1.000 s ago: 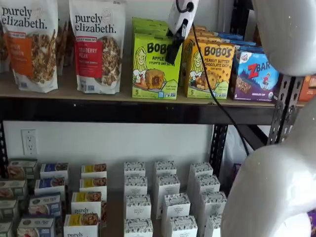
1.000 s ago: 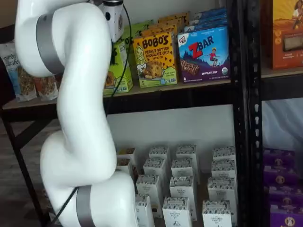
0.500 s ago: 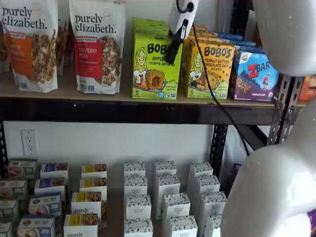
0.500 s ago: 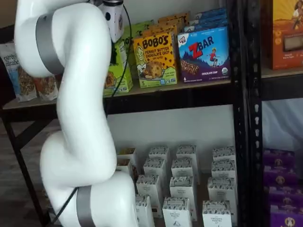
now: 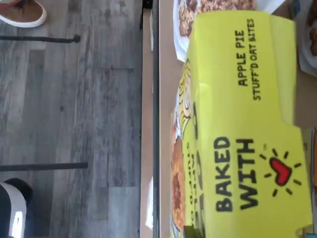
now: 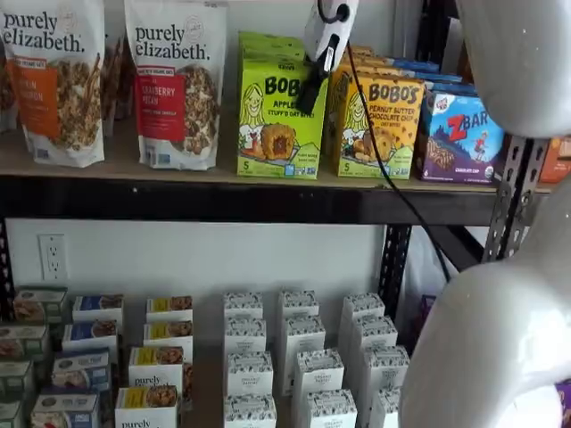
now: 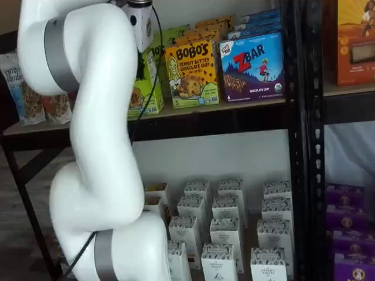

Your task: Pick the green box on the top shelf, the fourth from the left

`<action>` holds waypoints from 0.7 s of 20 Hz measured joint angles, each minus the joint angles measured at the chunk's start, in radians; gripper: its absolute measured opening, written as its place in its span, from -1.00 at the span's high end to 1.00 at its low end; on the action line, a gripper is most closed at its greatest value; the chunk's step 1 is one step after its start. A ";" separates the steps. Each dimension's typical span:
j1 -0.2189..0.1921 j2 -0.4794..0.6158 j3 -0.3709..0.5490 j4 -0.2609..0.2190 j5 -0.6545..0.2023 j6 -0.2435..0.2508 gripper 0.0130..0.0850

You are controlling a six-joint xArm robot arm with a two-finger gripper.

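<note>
A: Looking at the top shelf [image 6: 125, 162], where's the green box [image 6: 280, 120]?

B: Front row, standing up. Granola bag [image 6: 175, 80] on one side, yellow-orange Bobo's box [image 6: 379, 127] just beside it on the other. Purple-blue ZBar box [image 6: 460, 135] is further along.

A: And the gripper [image 6: 310, 92]?

B: White body w/ black fingers, hanging right at the green box's upper corner, on the side by the yellow-orange box. Cable [image 6: 384, 160] runs down past it.

A: Open or closed?

B: Can't tell. Fingers look side-on, just one dark bar. No gap I can see, and I can't say if they touch the box. In the other shelf view the arm hides most of it.

A: Wrist view?

B: Box top fills about the right half. "BAKED WITH" and a red heart. Very close, so the cam is about over the box.

A: So which step?

B: I think it's lining up to grab. Not lifted yet, box sits flat on the board.

A: Next?

B: Prob. get one finger on each side, squeeze, then pull up and out w/o bumping the yellow-orange box.
</note>
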 joint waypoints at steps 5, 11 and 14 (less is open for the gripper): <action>0.000 0.010 -0.021 0.000 0.027 0.003 0.67; 0.002 0.004 -0.033 -0.007 0.050 0.009 0.67; 0.003 -0.004 -0.035 -0.003 0.069 0.012 0.67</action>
